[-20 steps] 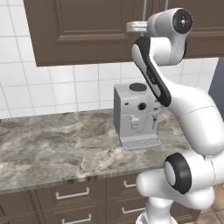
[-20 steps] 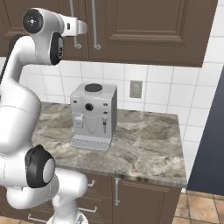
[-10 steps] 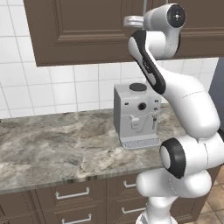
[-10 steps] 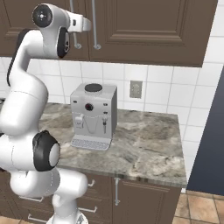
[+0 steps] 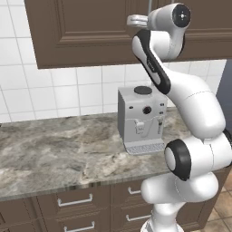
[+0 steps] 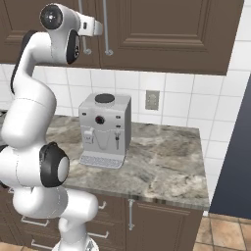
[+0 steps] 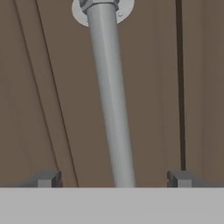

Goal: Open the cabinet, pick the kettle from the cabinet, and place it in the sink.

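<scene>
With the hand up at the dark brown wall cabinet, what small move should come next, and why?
Probably close the gripper on the long silver bar handle. The open fingertips stand either side of it, and the dark brown wooden cabinet door looks shut.

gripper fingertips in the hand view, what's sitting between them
In the hand view, the silver bar handle of the cabinet door runs between the two fingertips of the open gripper, with a gap on each side.
</scene>
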